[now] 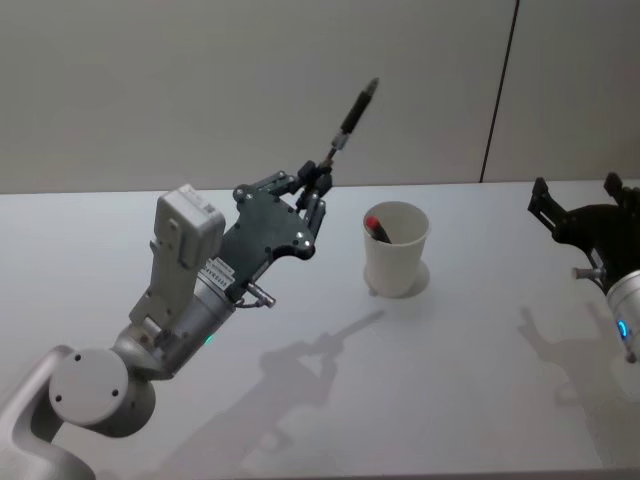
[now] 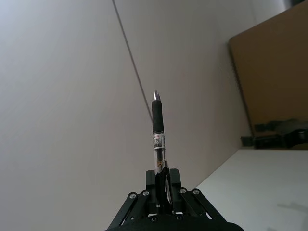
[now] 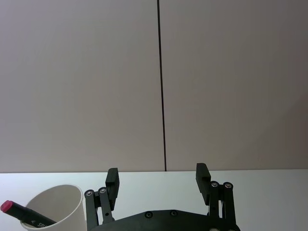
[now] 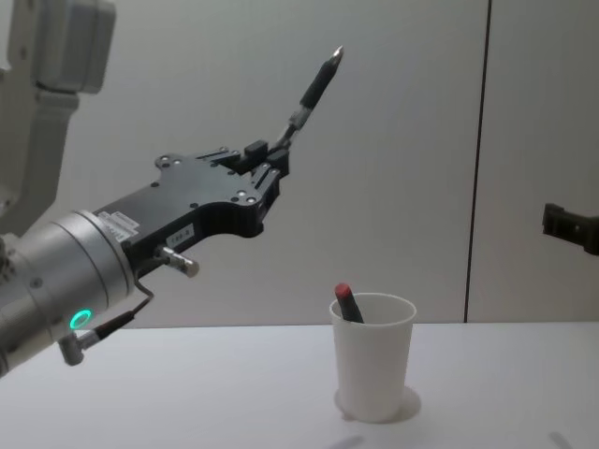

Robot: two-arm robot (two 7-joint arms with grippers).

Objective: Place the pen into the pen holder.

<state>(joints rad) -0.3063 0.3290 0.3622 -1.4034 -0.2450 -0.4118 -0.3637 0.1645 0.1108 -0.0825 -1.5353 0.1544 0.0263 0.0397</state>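
Observation:
My left gripper (image 1: 318,180) is raised well above the table, left of the pen holder, and shut on the lower end of a black pen (image 1: 352,118). The pen (image 2: 158,125) sticks up from the fingers with its tip pointing up and toward the wall; in the chest view the pen (image 4: 314,89) is high above the cup. The pen holder (image 1: 396,262) is a white paper cup standing upright mid-table, holding a red-capped marker (image 1: 378,228). My right gripper (image 1: 575,200) hovers at the right edge, open and empty, with the pen holder (image 3: 53,202) off to its side.
The white table (image 1: 450,380) stretches bare in front of and around the cup. A grey wall with a dark vertical seam (image 1: 498,90) stands behind. A brown board (image 2: 274,72) shows in the left wrist view.

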